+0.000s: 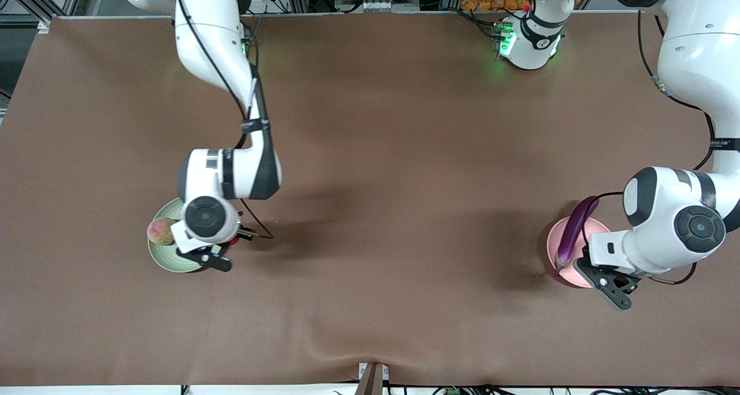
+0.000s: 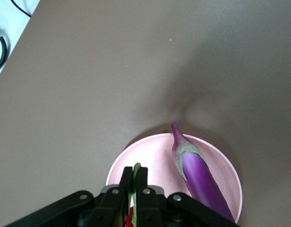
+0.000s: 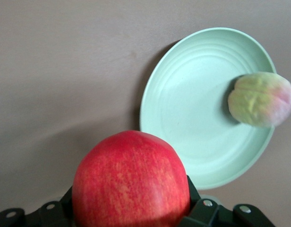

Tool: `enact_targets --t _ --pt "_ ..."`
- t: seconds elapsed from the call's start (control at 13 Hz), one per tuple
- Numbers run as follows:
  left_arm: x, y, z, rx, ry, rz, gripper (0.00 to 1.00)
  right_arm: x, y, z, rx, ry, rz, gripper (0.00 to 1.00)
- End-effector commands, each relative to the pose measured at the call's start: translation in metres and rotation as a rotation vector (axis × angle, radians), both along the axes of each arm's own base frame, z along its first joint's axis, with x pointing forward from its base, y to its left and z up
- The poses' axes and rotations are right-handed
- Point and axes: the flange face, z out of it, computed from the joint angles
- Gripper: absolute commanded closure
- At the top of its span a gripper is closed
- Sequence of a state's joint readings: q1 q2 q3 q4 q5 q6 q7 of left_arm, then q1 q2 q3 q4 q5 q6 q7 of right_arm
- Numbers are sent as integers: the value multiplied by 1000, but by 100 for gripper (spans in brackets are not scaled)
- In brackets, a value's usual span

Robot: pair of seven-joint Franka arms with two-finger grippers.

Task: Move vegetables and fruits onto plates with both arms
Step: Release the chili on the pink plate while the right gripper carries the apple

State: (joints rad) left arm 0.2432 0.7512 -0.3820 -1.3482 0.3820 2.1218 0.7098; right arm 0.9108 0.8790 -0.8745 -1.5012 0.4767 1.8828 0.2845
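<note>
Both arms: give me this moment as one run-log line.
left tool: shut on red chili pepper, over pale pink plate with purple eggplant | right tool: holds round red fruit by pale green plate with peach

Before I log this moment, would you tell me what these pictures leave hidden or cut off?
- Chili pepper: left wrist view shows only its green stem pinched in the left gripper and a bit of its red body; the rest is cut off by the edge. Front view hides it under that arm's wrist.
- Red fruit: its underside is cut off in the right wrist view; in the front view the right gripper nearly covers it.
- Green plate: partly hidden by that wrist.
</note>
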Motion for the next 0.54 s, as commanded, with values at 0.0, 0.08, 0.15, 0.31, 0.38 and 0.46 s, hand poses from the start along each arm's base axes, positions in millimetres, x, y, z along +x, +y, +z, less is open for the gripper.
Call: enact_targets --t 0.0,0.08,0.15,0.31,0.38,0.46 --pt "3 2 -13 35 19 -8 100 -15 -58 -6 138 -3 62 68" --pt "2 5 -17 37 26 -6 100 -15 -82 -10 203 -5 78 68" --pt "2 5 -20 37 29 -6 100 -13 -106 -14 262 -12 98 68" --pt "2 5 -26 30 39 -5 100 -10 -154 -23 353 -35 157 65" --pt "2 5 -31 29 44 -7 90 -11 -175 -28 403 -49 169 49" --pt "2 4 -31 27 39 -8 42 -13 -189 -35 446 -41 176 14"
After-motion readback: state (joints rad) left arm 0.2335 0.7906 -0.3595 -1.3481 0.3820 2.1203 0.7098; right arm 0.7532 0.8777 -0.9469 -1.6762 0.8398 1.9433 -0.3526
